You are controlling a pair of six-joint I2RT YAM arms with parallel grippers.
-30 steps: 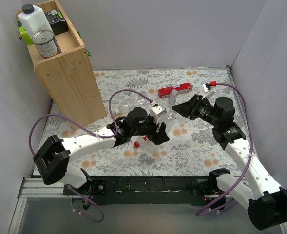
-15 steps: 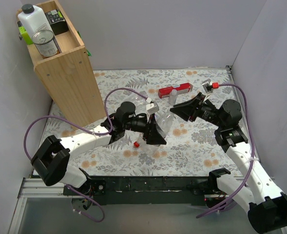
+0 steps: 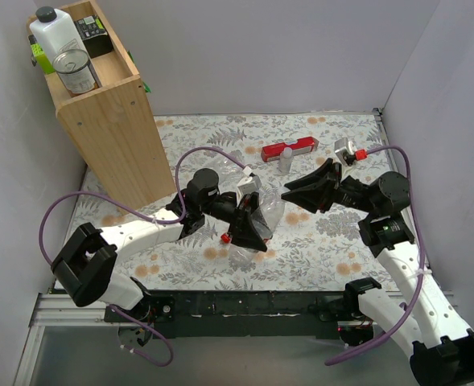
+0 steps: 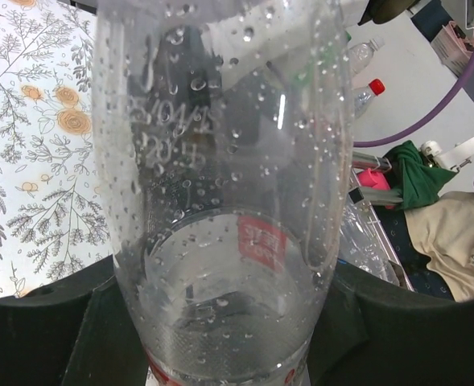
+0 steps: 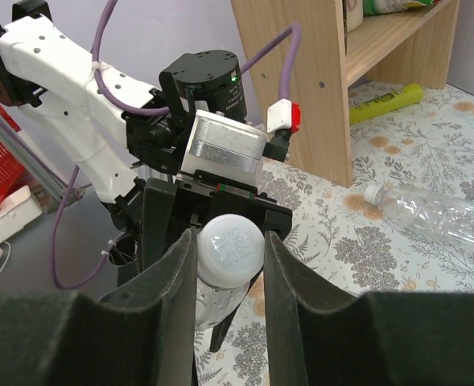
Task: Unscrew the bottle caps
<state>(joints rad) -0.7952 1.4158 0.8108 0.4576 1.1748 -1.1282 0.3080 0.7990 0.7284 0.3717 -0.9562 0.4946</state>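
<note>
Bottle (image 4: 220, 241): faint date code, perhaps 25/04/22.

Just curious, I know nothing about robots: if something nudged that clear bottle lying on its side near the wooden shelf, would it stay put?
Probably not. The clear bottle lies on its side on the table and is round, so it would likely roll. It looks empty and thin-walled, so probably light and easily dented.

Illumination: even, diffuse, from overhead. The desk (image 3: 333, 137) is bright, with soft, faint shadows beneath both arms. Left wrist view: the clear bottle (image 4: 220, 201) fills the frame, droplets sharp, one narrow glare streak, background slightly soft. Right wrist view: dark foreground blurred, distance sharp.
</note>
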